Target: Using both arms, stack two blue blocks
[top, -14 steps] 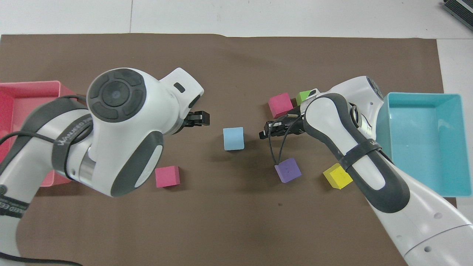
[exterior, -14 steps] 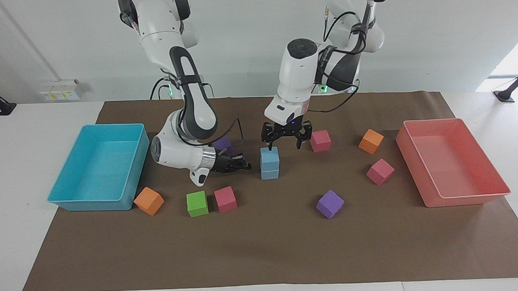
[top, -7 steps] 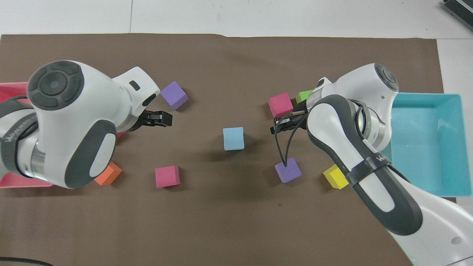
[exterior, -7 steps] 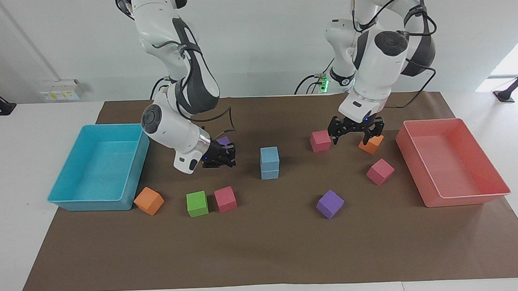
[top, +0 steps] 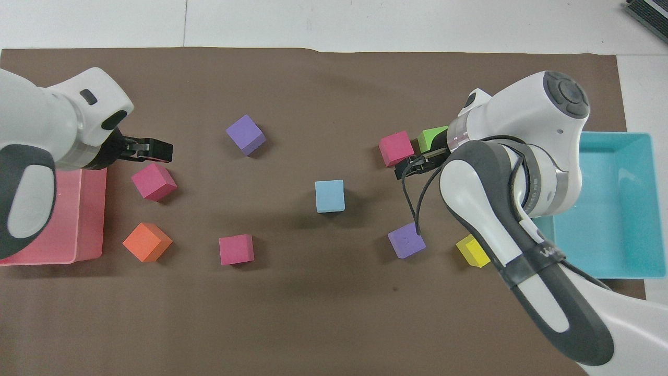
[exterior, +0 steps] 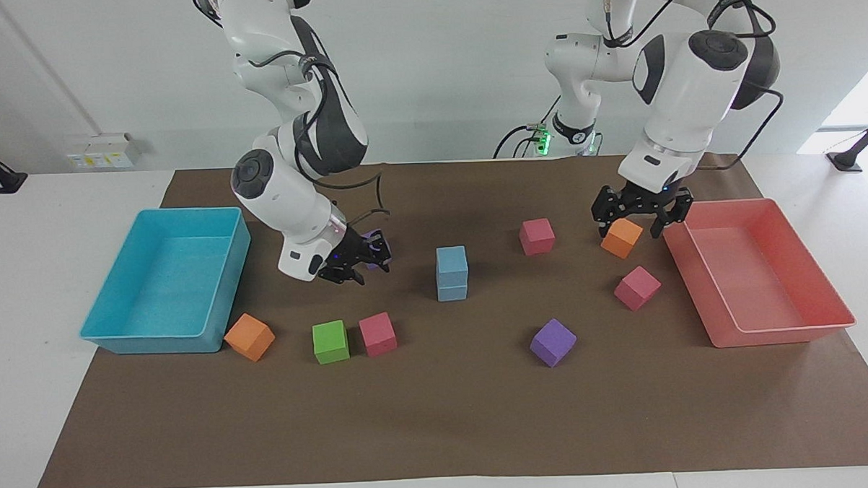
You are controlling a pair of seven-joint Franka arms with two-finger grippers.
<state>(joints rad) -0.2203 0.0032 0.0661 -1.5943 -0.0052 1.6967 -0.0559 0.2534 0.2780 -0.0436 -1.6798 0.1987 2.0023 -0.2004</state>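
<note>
Two blue blocks stand stacked in the middle of the brown mat, the upper one (exterior: pixel 451 260) squarely on the lower one (exterior: pixel 452 287); from overhead only the top block (top: pixel 330 196) shows. Nothing touches the stack. My left gripper (exterior: pixel 630 228) hangs open and empty over an orange cube (exterior: pixel 621 238) beside the pink tray, and shows again in the overhead view (top: pixel 156 150). My right gripper (exterior: pixel 355 261) is well above the mat toward the turquoise tray's end, open and empty, next to a purple cube (exterior: pixel 373 239) that it partly hides. Overhead, the right gripper (top: pixel 408 167) peeks out from under its arm.
A turquoise tray (exterior: pixel 156 342) sits at the right arm's end and a pink tray (exterior: pixel 776 335) at the left arm's end. Loose cubes lie around: pink (exterior: pixel 536 236), pink (exterior: pixel 637 287), purple, purple (exterior: pixel 552 342), pink (exterior: pixel 377 333), green (exterior: pixel 330 341), orange (exterior: pixel 249 336), orange, yellow (top: pixel 472 250).
Both arms have drawn away from the blue stack toward their own ends of the table and risen. The right gripper went from shut to open. The stack has stayed put.
</note>
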